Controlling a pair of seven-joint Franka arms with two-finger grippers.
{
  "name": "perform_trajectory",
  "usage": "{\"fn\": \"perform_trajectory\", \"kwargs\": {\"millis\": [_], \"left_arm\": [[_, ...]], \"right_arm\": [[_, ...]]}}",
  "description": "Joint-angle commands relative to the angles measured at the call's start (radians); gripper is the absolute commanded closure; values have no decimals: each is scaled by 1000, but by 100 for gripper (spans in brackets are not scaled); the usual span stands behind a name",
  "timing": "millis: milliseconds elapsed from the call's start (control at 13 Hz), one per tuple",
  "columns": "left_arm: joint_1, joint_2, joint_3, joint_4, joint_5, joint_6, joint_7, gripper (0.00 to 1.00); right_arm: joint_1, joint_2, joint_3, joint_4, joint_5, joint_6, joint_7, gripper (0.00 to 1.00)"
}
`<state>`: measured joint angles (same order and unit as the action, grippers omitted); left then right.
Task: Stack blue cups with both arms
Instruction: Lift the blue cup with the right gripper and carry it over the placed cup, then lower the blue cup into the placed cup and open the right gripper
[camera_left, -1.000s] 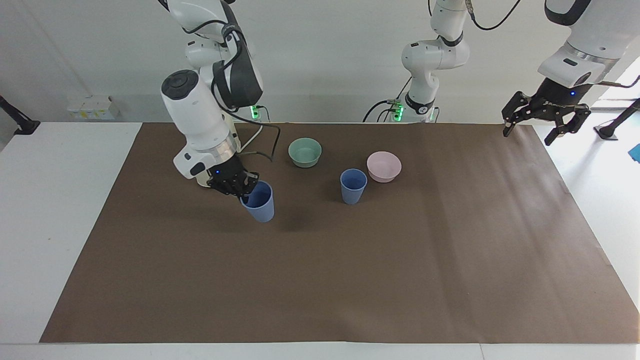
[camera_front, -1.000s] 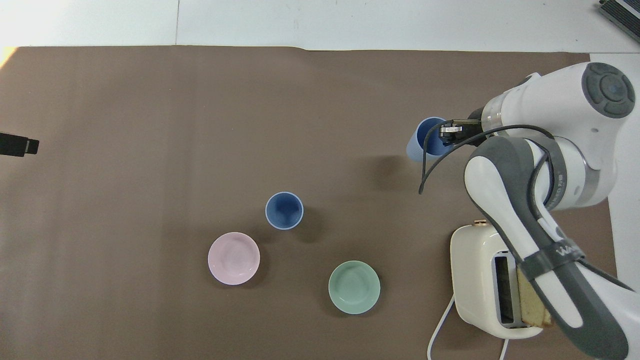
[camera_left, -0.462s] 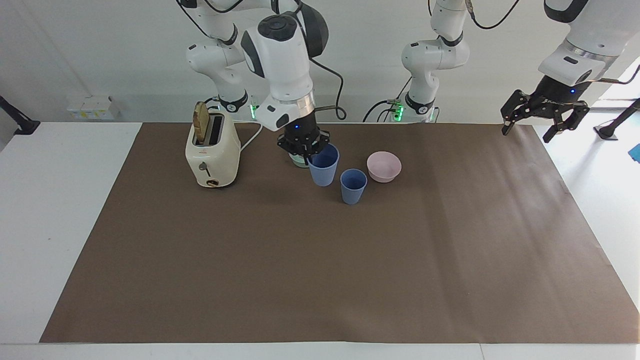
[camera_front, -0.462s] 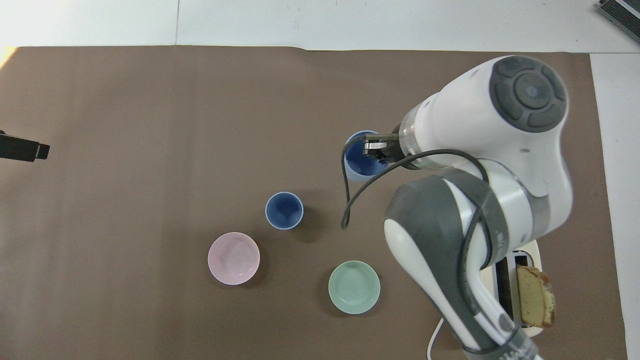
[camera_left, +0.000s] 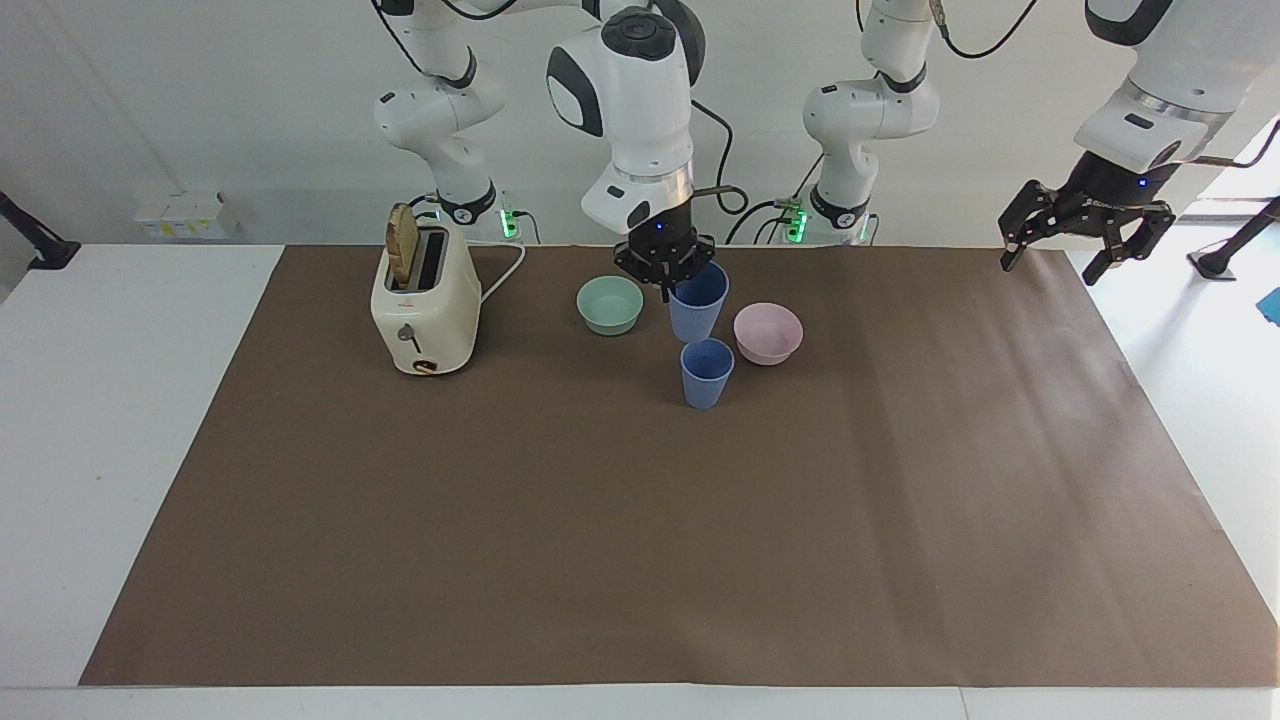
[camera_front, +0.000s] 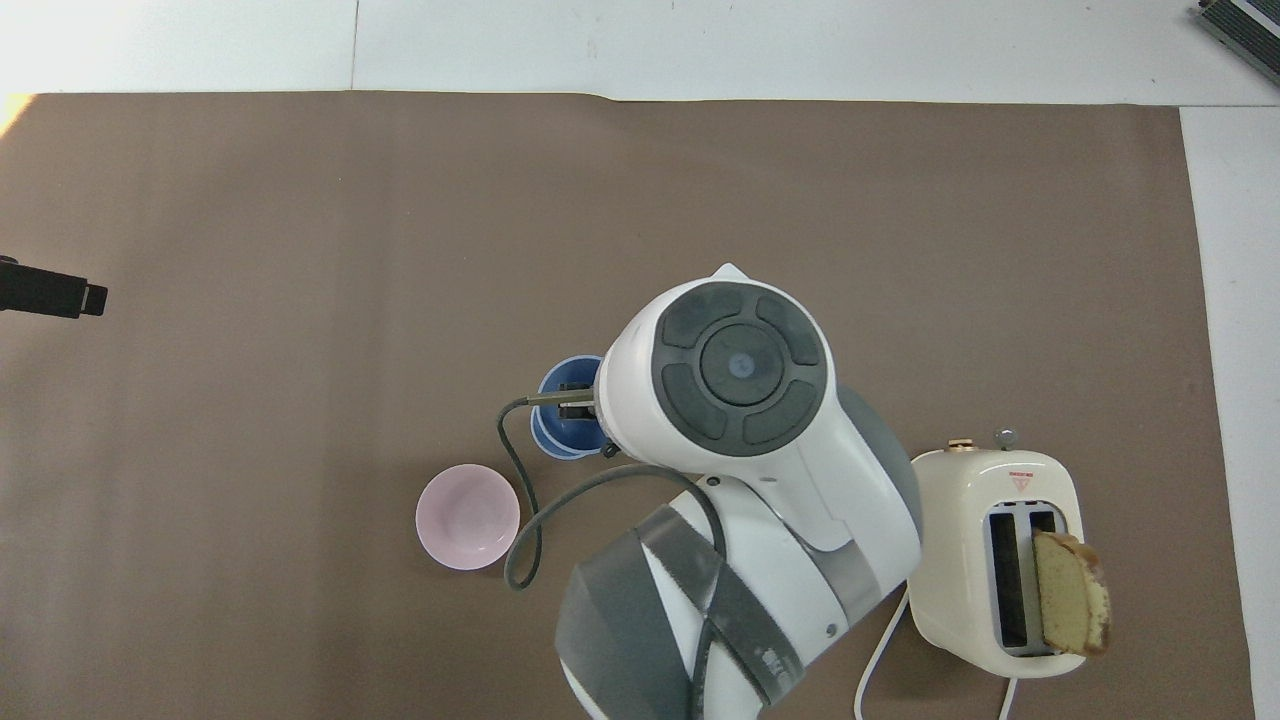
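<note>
Carried cup (camera_left: 697, 301) has travelled from beside the toaster (camera_left: 422, 303) at the right arm's end of the counter (camera_left: 640, 520) to a spot in the air over the standing cup (camera_left: 706, 372), so transport looks nearly done. Right tool (camera_left: 667, 262) is clamped on the carried cup's rim, one finger inside, cup upright and clear above the standing cup, not yet touching it. Standing cup sits upright on the counter, between the teal bowl (camera_left: 610, 304) and pink bowl (camera_left: 767, 332) and a little farther from the robots than both. Overhead view shows the two rims overlapping, roughly lined up. Left to do, by my read: lower, nest, release. Left tool (camera_left: 1087, 228) waits spread open, holding nothing, over the counter edge at the left arm's end, unused so far.
</note>
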<state>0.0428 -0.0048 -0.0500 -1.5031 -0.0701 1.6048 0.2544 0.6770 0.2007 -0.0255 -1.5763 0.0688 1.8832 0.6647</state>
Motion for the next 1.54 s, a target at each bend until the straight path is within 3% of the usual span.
{"fn": "perform_trajectory", "kwargs": {"millis": [0, 538, 1385, 1462], "left_arm": [[-14, -1, 9, 14, 10, -22, -17, 0], [-14, -3, 10, 14, 10, -22, -17, 0], [-11, -3, 10, 14, 12, -22, -15, 0], [-11, -3, 10, 14, 13, -22, -15, 0]], "right_arm": [[29, 48, 1, -20, -47, 80, 70, 100], [16, 51, 1, -116, -57, 174, 64, 100], [26, 77, 3, -142, -41, 260, 65, 100], [26, 78, 3, -140, -41, 260, 64, 86]]}}
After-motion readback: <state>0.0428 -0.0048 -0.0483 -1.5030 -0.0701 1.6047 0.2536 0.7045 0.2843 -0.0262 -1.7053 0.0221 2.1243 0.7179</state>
